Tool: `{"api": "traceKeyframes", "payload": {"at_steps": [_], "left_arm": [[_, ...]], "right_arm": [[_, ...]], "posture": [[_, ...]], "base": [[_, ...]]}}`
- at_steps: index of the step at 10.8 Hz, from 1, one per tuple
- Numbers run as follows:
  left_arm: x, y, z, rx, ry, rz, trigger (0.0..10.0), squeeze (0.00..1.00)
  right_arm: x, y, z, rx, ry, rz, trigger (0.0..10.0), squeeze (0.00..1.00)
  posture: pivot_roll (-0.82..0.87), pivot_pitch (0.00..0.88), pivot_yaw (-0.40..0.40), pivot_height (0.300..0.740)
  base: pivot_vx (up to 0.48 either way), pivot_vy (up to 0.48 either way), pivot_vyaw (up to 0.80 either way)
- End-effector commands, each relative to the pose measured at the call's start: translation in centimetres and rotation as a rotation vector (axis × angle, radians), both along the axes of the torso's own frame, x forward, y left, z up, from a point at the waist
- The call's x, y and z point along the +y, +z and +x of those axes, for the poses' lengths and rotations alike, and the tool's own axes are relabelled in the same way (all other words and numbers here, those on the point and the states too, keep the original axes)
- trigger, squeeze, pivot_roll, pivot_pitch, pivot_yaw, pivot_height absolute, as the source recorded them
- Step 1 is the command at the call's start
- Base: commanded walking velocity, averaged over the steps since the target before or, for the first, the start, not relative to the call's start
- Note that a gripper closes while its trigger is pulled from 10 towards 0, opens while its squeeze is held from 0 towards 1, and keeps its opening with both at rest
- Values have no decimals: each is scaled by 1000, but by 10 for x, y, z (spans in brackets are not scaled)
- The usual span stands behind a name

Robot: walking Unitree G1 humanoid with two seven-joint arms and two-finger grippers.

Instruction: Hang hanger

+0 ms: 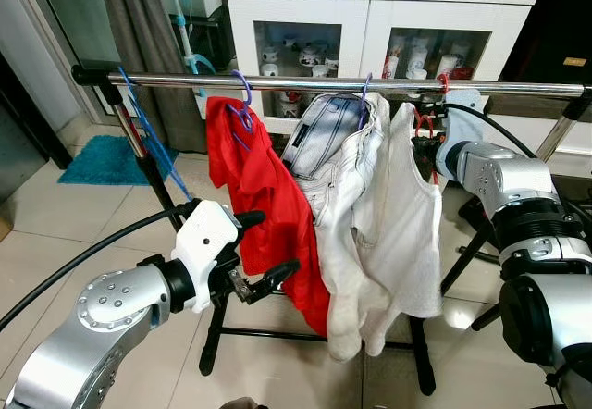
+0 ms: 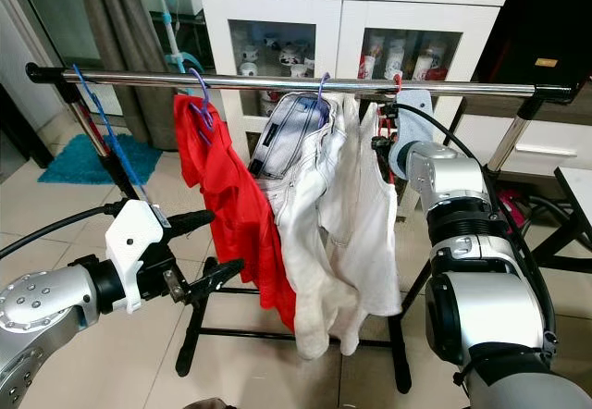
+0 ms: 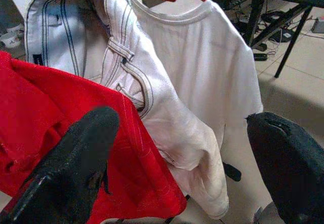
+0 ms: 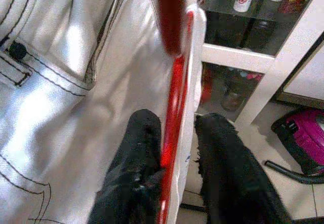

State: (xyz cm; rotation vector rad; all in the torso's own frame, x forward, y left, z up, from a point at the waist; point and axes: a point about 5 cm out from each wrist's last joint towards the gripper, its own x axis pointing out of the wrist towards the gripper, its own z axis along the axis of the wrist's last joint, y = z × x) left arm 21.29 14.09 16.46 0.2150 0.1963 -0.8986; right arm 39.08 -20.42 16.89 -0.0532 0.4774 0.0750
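A white tank top (image 1: 412, 215) hangs on a red hanger (image 4: 174, 97) whose hook (image 1: 444, 82) sits over the steel rail (image 1: 324, 82) of a clothes rack. My right gripper (image 4: 179, 120) is up under the rail, parted around the red hanger's shoulder with the top's strap between its fingers. My left gripper (image 1: 273, 242) stands open, low in front of the rack, close to a red shirt (image 1: 264, 196) and holding nothing. White jeans (image 1: 338, 178) hang between the red shirt and the tank top.
The red shirt hangs from a purple hanger (image 1: 242, 104). A bare blue hanger (image 1: 148, 136) hangs at the rail's left end. Behind the rack stands a white glass-door cabinet (image 1: 370, 2). A blue mat (image 1: 102, 159) lies on the tiles at the left.
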Motion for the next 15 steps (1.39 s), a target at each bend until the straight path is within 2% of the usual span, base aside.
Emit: {"api": "traceKeyframes", "payload": {"at_steps": [1,5,6,8,9,10,11,12,13,14,15], "left_arm": [[-1,1,1,-1,-13,7,10000,290],[-1,2,3,-3,-1,-1,10000,220],[0,2,2,-5,17,-27,10000,24],[-1,1,6,-10,64,-72,10000,0],[-1,2,13,-41,142,-117,10000,0],[0,-1,24,-98,284,-94,10000,0],[0,-2,25,-136,339,-88,10000,0],[-2,-3,21,-154,360,-107,10000,0],[0,-10,20,-105,433,-138,10000,0],[2,-17,18,-103,490,-134,10000,0],[1,-20,15,-104,497,-133,10000,0]], "right_arm": [[2,8,3,-10,6,-2,0,0],[6,11,3,-40,-6,74,0,0],[6,14,3,-68,-16,109,0,0],[8,15,-3,-105,-17,130,0,0],[10,21,-7,-172,-7,140,0,0],[10,28,-16,-288,2,115,0,0],[11,27,-23,-303,14,107,0,0],[17,31,-39,-366,74,97,0,0],[22,28,-58,-429,119,61,0,0],[24,13,-80,-411,121,29,0,0],[27,2,-92,-384,110,33,0,0]], "posture": [[-17,0,64,740],[-19,0,61,740],[-20,0,63,740],[-27,0,67,740],[-21,0,57,740],[-17,0,47,740],[-29,0,52,740],[-35,0,56,740],[-45,0,58,740],[-47,0,54,740],[-47,0,51,740]], "base": [[0,0,0],[0,0,0],[0,0,0],[0,0,0],[0,0,0],[0,0,0],[0,0,0],[0,0,0],[0,0,0],[0,0,0],[0,0,0]]}}
